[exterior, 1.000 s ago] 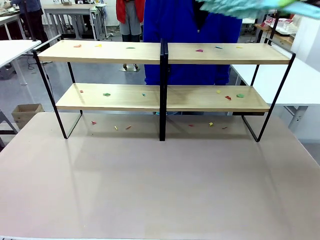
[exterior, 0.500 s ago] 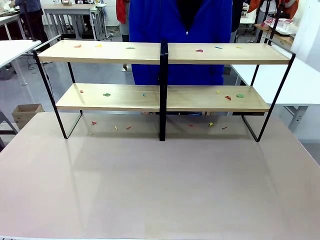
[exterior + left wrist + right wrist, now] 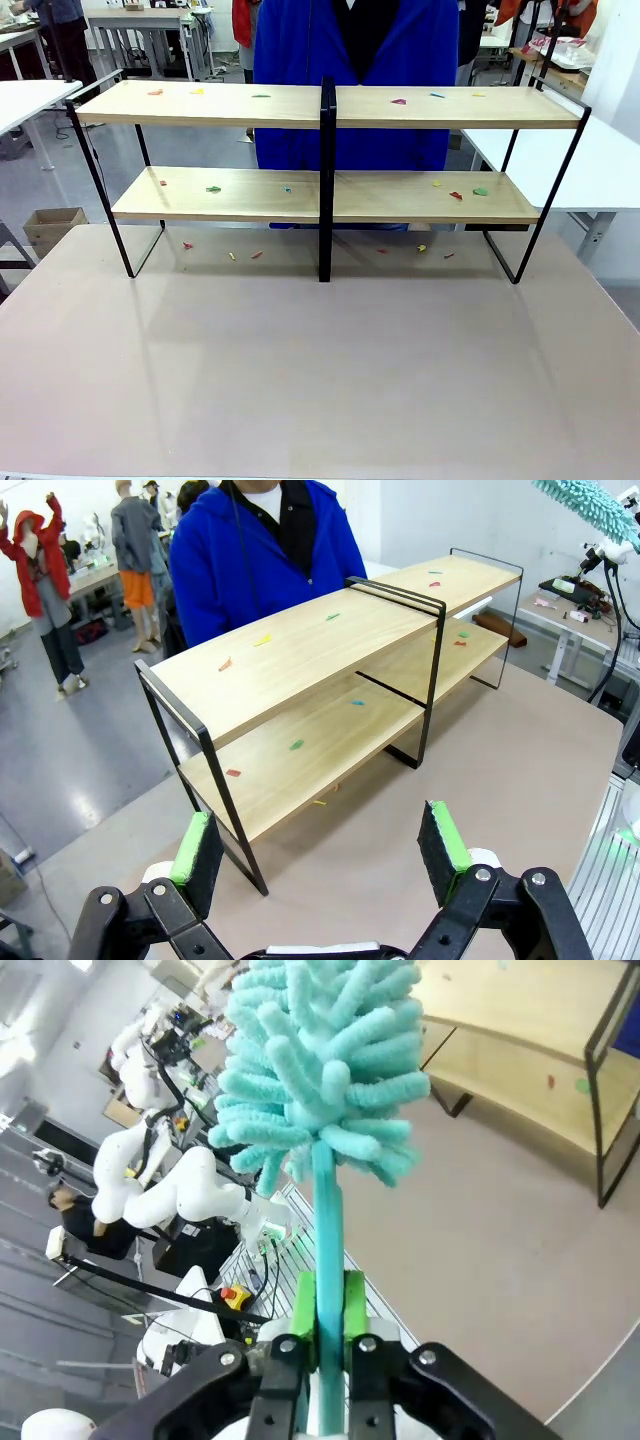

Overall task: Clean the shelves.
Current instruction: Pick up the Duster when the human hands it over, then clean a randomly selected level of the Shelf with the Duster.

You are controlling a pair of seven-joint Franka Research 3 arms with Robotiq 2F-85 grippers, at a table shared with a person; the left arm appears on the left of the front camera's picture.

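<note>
Spread, empty left gripper [image 3: 320, 852]; right gripper [image 3: 328, 1310] clamped on a teal duster [image 3: 310, 1070].
The left gripper's jaws stand wide apart, touching nothing, facing the shelves [image 3: 250, 195]. These stand at the far side of the beige tabletop [image 3: 320, 380], with coloured scraps [image 3: 213, 188] on both boards and a person in a blue jacket [image 3: 300, 60] just behind. The right gripper pinches the duster's handle, the fluffy head beyond its fingertips.
</note>
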